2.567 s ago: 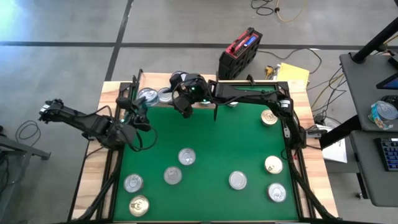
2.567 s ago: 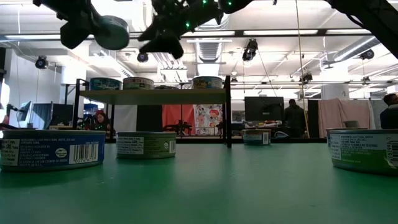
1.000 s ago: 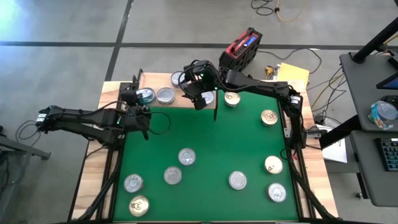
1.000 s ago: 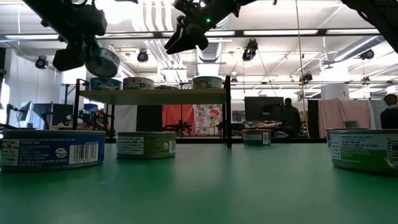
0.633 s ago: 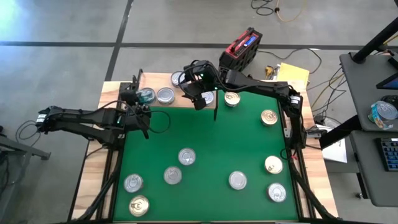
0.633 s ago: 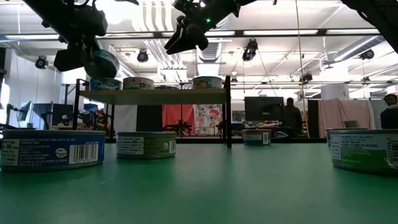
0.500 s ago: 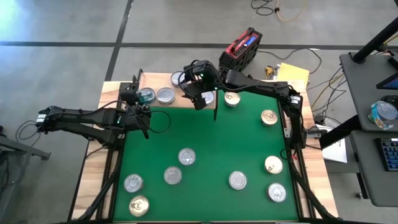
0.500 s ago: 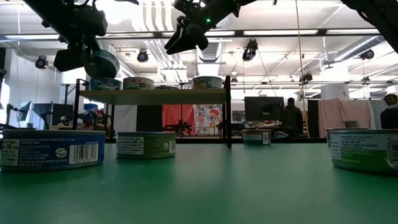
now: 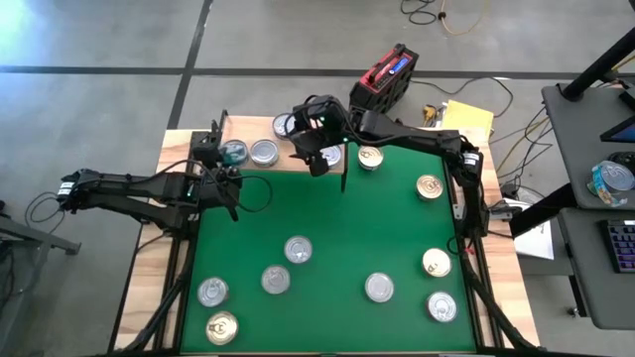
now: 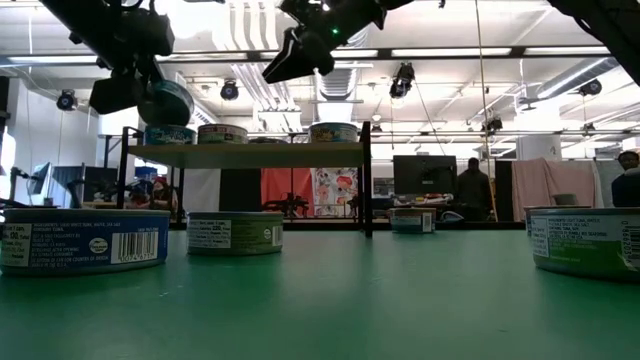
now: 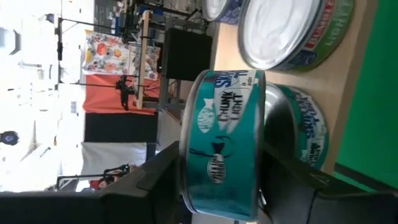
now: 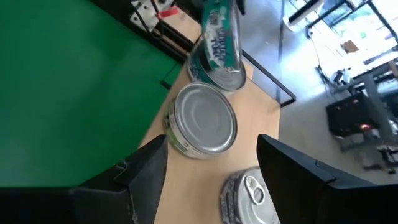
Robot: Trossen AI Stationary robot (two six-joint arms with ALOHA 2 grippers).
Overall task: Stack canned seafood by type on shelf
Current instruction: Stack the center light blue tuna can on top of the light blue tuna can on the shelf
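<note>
One teal tin (image 11: 225, 144) sits tilted, flat faces not level, pinched in the left claw (image 11: 217, 186) above the shelf (image 10: 245, 153); right claw (image 12: 208, 165) is spread, empty.

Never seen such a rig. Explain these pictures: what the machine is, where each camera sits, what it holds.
It is a robot with two dark arms at a table. One camera looks straight down, one looks level across the green mat, and one rides on each wrist. Loose tins of seafood lie on the mat; a few stand on the small wooden shelf. The left arm has its jaws around a teal tin, tilted above the shelf. The right arm hangs over the shelf with its jaws open and empty.
</note>
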